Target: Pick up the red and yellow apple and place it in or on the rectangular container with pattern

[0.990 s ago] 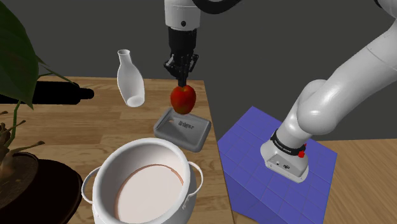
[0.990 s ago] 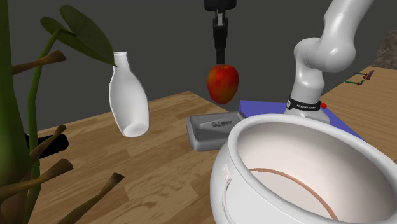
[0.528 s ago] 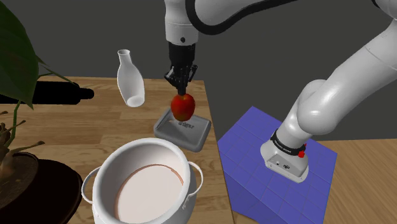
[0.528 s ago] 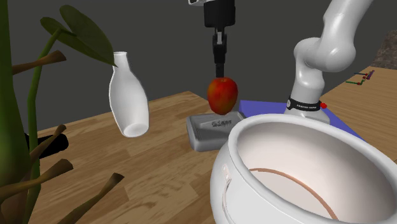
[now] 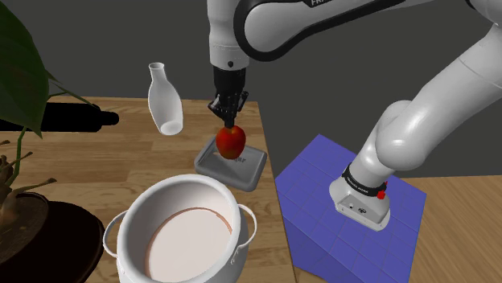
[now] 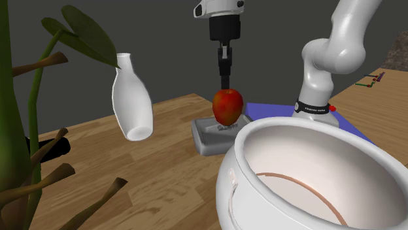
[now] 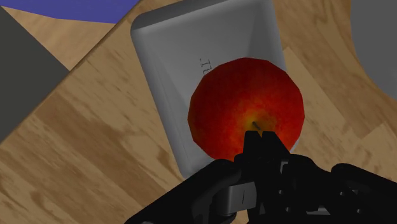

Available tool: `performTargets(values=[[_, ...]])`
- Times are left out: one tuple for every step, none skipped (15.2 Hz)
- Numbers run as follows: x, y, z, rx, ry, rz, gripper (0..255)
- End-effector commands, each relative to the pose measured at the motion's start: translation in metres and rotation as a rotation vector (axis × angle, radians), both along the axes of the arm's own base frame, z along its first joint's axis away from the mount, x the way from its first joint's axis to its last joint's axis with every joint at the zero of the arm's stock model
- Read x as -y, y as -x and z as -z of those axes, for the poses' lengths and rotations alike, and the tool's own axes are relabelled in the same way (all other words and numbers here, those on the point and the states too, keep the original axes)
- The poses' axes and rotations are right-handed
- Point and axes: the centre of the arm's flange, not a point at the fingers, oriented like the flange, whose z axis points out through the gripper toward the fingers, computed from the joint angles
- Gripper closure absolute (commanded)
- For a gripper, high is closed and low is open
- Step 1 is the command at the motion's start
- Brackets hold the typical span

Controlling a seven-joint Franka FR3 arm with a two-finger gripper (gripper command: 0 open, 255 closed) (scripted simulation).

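A pale wood-grain tabletop (image 5: 121, 173) sits before a flat dark grey wall. On its far part lies a grey rectangular container (image 5: 249, 167), shallow, with rounded corners and a raised rim. The wrist view adds a faint embossed mark on the container's (image 7: 172, 57) sunken floor.

The black gripper (image 5: 230, 122) is closed on the top of the apple (image 5: 232, 141), its fingertips pinched together at the stem. The apple hangs at the container's middle; whether it touches the floor cannot be told. In the second exterior view the apple (image 6: 227, 106) is glossy red with a yellow-orange blush down one side, its underside level with the container (image 6: 209, 134) rim. From the wrist, the apple (image 7: 248, 108) shows yellow streaks spreading from the stem dimple, right under the gripper (image 7: 259, 137).

A smooth white bottle-shaped vase (image 5: 165, 100) stands tilted beside the container. Nearer the shoulder camera sits a round white pot (image 5: 183, 183) with loop handles and a pale floor. The arm rises from a blue gridded stand (image 5: 322, 209).
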Motion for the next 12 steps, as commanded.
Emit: performTargets(values=[[0.0, 0.0, 0.0, 0.0, 0.0, 0.0, 255], [0.0, 0.0, 0.0, 0.0, 0.0, 0.0, 255], [0.0, 0.0, 0.0, 0.0, 0.0, 0.0, 255], [0.0, 0.0, 0.0, 0.0, 0.0, 0.0, 0], [0.0, 0.0, 0.0, 0.0, 0.0, 0.0, 0], [0.0, 0.0, 0.0, 0.0, 0.0, 0.0, 0], [0.0, 0.0, 0.0, 0.0, 0.0, 0.0, 0], [0.0, 0.0, 0.0, 0.0, 0.0, 0.0, 0], [0.0, 0.0, 0.0, 0.0, 0.0, 0.0, 0], [0.001, -0.001, -0.013, 0.0, 0.0, 0.0, 0], [0.001, -0.002, -0.026, 0.0, 0.0, 0.0, 0], [0.002, -0.003, -0.039, 0.0, 0.0, 0.0, 0]])
